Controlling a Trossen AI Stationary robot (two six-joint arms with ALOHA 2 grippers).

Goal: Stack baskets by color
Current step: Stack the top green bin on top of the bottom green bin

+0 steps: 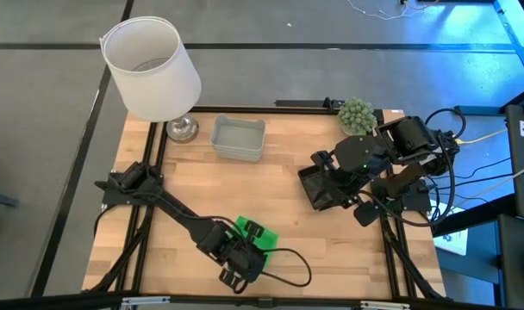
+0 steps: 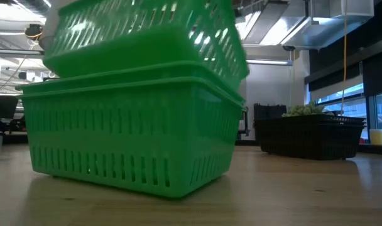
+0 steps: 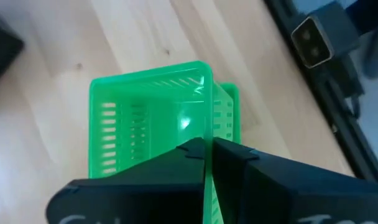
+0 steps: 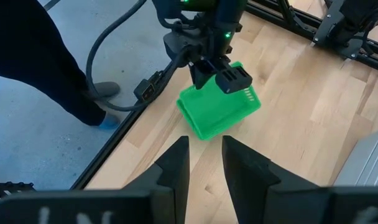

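Observation:
Two bright green baskets sit near the table's front edge, one inside the other. The upper basket [image 2: 141, 31] is tilted in the lower one [image 2: 128, 132], which rests flat on the wood. My left gripper [image 3: 206, 148] reaches in from the left and is shut on the upper basket [image 1: 260, 232]. My right gripper [image 4: 204, 158] hangs open and empty, high over the table's right side, facing the green baskets [image 4: 217, 112]. A grey-white basket [image 1: 239, 138] rests at the far middle. A black basket [image 1: 318, 185] stands under the right arm. My left gripper pinches one side wall [image 3: 209, 124] of the upper green basket at its rim, with one finger inside the basket and one outside. The fingers slant down from the table's left. The basket is tilted, its lower part inside the lower green basket's rim [image 3: 229, 118].
A large white lampshade [image 1: 152, 67] on a metal foot [image 1: 182, 129] stands at the far left corner. A fuzzy green plant ball [image 1: 355, 114] sits at the far right, behind the black basket [image 2: 310, 135]. A person's leg [image 4: 52, 68] shows beyond the near edge.

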